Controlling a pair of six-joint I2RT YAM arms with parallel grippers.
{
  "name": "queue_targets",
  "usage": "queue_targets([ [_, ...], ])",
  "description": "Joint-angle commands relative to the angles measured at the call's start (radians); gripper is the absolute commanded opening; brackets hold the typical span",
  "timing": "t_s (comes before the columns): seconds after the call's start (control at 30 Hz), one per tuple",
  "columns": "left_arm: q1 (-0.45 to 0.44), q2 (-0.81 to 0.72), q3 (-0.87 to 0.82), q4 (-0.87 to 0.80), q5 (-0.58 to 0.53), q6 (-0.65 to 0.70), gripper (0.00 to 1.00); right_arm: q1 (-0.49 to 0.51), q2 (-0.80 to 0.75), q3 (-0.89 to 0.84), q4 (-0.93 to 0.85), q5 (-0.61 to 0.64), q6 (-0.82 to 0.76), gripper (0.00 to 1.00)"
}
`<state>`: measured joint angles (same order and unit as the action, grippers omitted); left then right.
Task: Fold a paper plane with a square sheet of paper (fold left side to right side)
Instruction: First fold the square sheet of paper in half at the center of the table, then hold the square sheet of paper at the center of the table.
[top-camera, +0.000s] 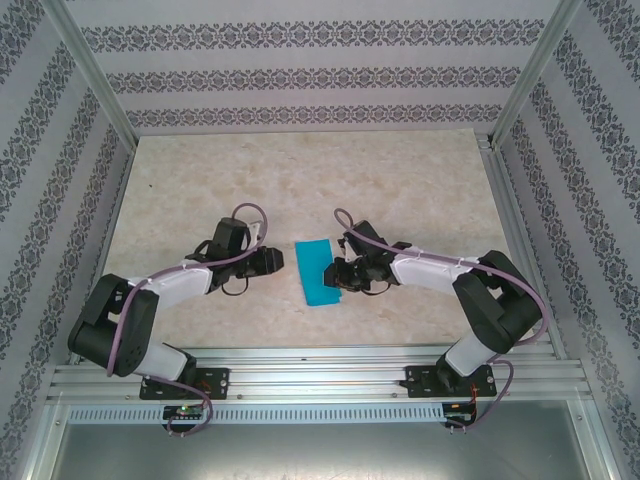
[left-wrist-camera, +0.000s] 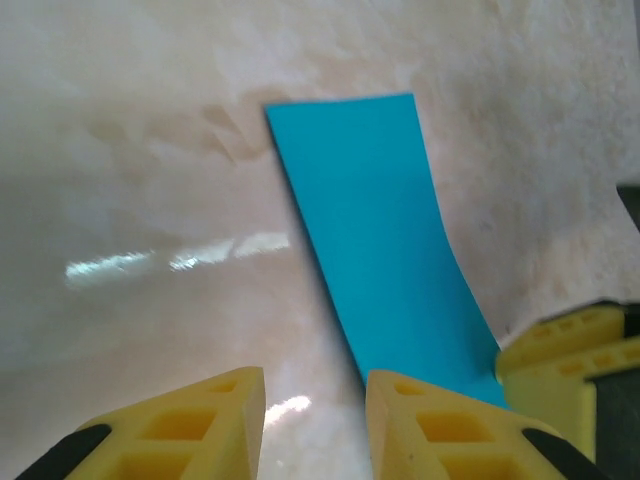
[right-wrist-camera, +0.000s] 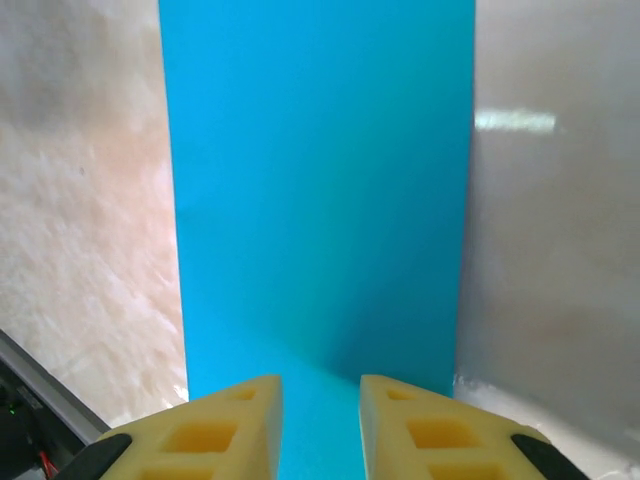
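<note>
Cyan-blue, the sheet of paper (top-camera: 316, 272) (left-wrist-camera: 390, 250) (right-wrist-camera: 320, 200) lies folded into a narrow strip on the marbled table (top-camera: 300, 180), between my two grippers. My right gripper (top-camera: 337, 273) (right-wrist-camera: 320, 390) sits low at the strip's right edge, fingers parted by a narrow gap with blue showing between them. My left gripper (top-camera: 272, 262) (left-wrist-camera: 315, 385) is moving above the table just beside the left edge, fingers apart and holding nothing.

Yellow fingers (right-wrist-camera: 200, 435) (narrowly apart) sit over the blue sheet (right-wrist-camera: 315, 190).
</note>
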<state>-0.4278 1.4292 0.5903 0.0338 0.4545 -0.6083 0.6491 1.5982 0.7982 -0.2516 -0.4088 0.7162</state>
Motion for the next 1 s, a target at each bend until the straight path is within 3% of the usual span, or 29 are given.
queue_targets([
  [0.0,-0.068,-0.053,-0.017,0.105,-0.006,-0.112,0.33,-0.026,0.012,0.050,0.020,-0.015,-0.032,0.27],
  [0.5,-0.197,0.095,0.041,0.192,-0.067,-0.169,0.29,-0.104,0.260,0.300,0.012,-0.040,-0.113,0.26],
  [0.97,-0.224,0.165,0.077,0.190,-0.071,-0.155,0.29,-0.134,0.377,0.368,-0.020,-0.050,-0.147,0.21],
])
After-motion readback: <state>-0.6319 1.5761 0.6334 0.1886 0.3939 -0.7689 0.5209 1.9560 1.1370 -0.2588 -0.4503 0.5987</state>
